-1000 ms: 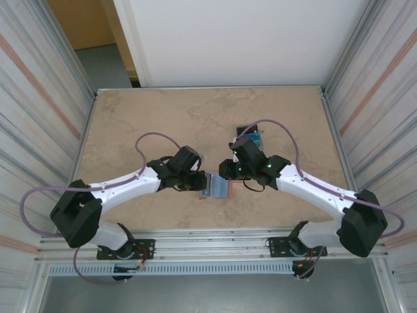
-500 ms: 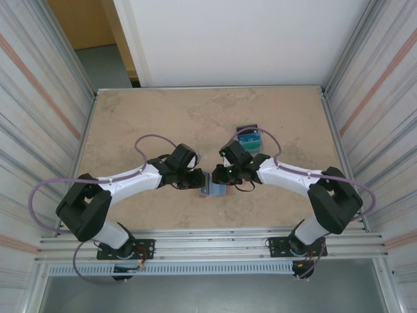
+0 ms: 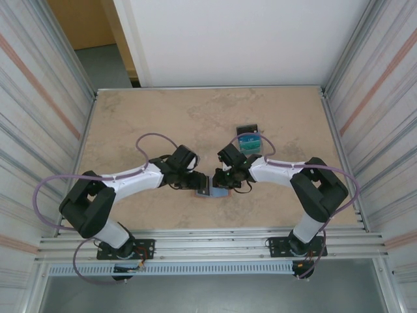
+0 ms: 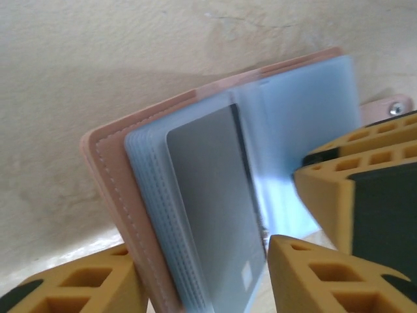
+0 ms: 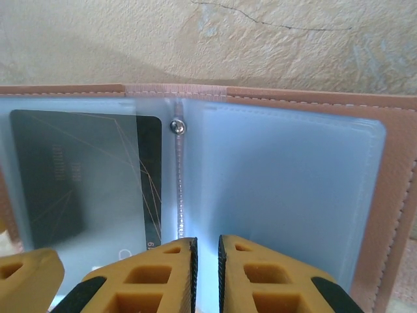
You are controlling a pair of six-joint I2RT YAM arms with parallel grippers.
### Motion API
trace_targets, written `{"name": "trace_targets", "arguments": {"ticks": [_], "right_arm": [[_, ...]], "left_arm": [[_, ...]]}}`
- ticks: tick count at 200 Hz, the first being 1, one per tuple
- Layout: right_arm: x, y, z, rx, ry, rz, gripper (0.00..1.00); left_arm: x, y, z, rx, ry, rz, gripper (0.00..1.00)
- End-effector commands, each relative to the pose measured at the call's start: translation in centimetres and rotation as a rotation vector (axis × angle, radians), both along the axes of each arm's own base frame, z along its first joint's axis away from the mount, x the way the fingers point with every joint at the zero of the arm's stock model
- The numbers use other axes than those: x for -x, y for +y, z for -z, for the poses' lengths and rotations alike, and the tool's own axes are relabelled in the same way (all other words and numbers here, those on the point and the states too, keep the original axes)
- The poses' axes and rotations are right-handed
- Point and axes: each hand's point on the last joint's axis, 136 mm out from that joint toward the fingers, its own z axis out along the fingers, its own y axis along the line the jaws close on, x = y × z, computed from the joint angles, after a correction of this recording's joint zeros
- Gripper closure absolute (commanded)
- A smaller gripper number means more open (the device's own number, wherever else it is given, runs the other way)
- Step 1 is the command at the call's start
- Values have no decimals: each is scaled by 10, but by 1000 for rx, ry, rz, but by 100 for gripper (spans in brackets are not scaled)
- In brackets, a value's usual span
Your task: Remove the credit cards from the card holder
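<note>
**Top:** Both arms fold in over the worktop (image 3: pixel 143 124), and the tools meet at centre-front. The wallet (image 3: pixel 210 191) lies open between them. The left tool (image 3: pixel 199 182) is at its left side and the right tool (image 3: pixel 224 181) at its right. The stand (image 3: pixel 249 140) sits further back, behind the right arm and apart from the wallet.

**Left wrist:** The wallet's pink stitched cover is on the left, with the clear sleeves (image 4: pixel 293 111) fanned out from it. A grey card (image 4: pixel 208 195) sits in the front sleeve. The left tool is roughly half open, and the cover flap and sleeves stand loose between its fingers (image 4: pixel 71 283), not squeezed. I can't tell if either pad touches. The right tool's finger comes in from the right over the far sleeve, and the snap tab (image 4: pixel 384 107) is just past it.

**Right wrist:** The wallet is seen face-on, spread open. The card looks dark here and sits in the left sleeve, with its edge just short of the spine. A stud (image 5: pixel 176 126) sits at the top of the spine. The right tool is all but closed, with only a thin slit between the fingers, and its tips are at the wallet's near edge by the spine. I can't tell if a sleeve is nipped in the slit.
</note>
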Motion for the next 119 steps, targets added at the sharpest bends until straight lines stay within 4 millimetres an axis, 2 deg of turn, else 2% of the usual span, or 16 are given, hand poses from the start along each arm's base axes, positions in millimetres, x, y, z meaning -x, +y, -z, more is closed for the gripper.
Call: {"name": "trace_targets", "arguments": {"ticks": [1,20,70,119], "right_arm": [[-9,5,-7,-18,-2,30,82],[-8,1,-6,-9,-3,46,83],[-9,-2,-7,-2,-9,58,82],[-4,-12,5,21,6,106,82]], "left_arm": [[-6,20,4,-116,-38,-14,47],[-10,27,6,-150,-60,-31,46],[-15,26,12,-149,-69,-46,46],[-17,11,16,-71,-66,-48,48]]}}
